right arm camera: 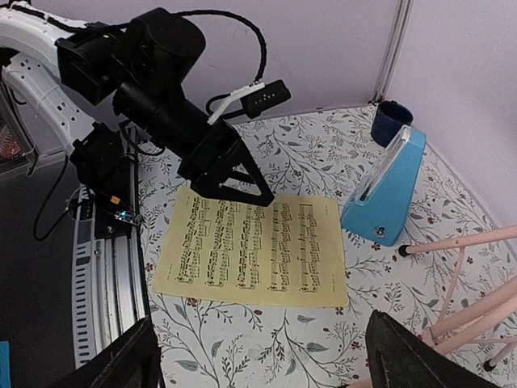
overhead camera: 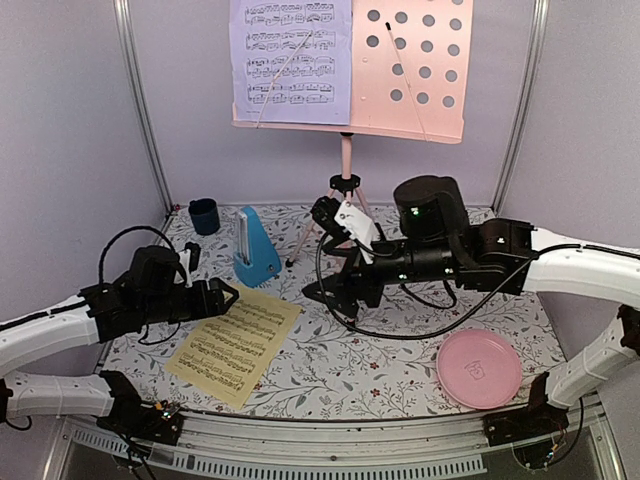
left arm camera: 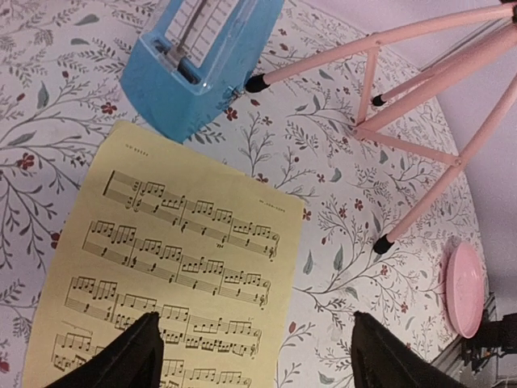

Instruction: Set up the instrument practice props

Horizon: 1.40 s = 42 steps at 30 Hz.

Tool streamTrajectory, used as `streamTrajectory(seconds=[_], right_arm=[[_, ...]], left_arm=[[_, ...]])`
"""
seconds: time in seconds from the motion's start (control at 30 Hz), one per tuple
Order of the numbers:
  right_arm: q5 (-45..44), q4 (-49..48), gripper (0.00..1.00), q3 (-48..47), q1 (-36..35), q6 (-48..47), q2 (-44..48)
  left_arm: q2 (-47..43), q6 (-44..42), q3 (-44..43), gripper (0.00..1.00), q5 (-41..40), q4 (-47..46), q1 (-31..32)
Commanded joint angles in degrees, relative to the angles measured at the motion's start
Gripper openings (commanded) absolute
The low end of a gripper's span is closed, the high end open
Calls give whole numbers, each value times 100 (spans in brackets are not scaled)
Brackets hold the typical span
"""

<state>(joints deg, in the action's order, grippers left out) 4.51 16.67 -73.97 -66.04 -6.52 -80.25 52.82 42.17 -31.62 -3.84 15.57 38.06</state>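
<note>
The pink tripod music stand (overhead camera: 345, 170) stands at the back. Its perforated desk (overhead camera: 415, 65) holds the lavender music sheet (overhead camera: 290, 60) on its left half. The yellow music sheet (overhead camera: 235, 340) lies flat on the table; it also shows in the left wrist view (left arm camera: 178, 267) and the right wrist view (right arm camera: 250, 246). The blue pyramid metronome (overhead camera: 255, 250) stands upright just behind it. My left gripper (overhead camera: 225, 295) is open and empty, hovering over the sheet's far edge (left arm camera: 254, 360). My right gripper (overhead camera: 328, 295) is open and empty, right of the sheet (right arm camera: 266, 364).
A small dark blue cup (overhead camera: 203, 215) stands at the back left. A round pink plate (overhead camera: 480, 368) lies at the front right. The stand's tripod legs (left arm camera: 420, 105) spread over the floral tablecloth to the right of the metronome (left arm camera: 202, 56). Walls close in three sides.
</note>
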Motion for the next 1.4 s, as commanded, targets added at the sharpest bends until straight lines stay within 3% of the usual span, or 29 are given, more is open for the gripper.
streamTrajectory(seconds=[0.0,0.3,0.53,1.03,1.37], right_arm=[[-209,-761,88,-27,-16,461,-794],[167,-1137,84,-829,262,887,-2660],[275,-1242,78,-1431,519,1074,-3717],[-143,-1094,64,-2286,809,898,-4853],[-301,-1086,41,-2428,868,778,-5270]], left_arm=[[-428,1519,247,81,-365,521,-54],[-490,4008,345,83,-1012,2117,454],[-534,5293,374,83,-1282,3068,772],[-193,6457,900,78,-1045,2734,1228],[101,6971,895,80,-1129,2609,1789]])
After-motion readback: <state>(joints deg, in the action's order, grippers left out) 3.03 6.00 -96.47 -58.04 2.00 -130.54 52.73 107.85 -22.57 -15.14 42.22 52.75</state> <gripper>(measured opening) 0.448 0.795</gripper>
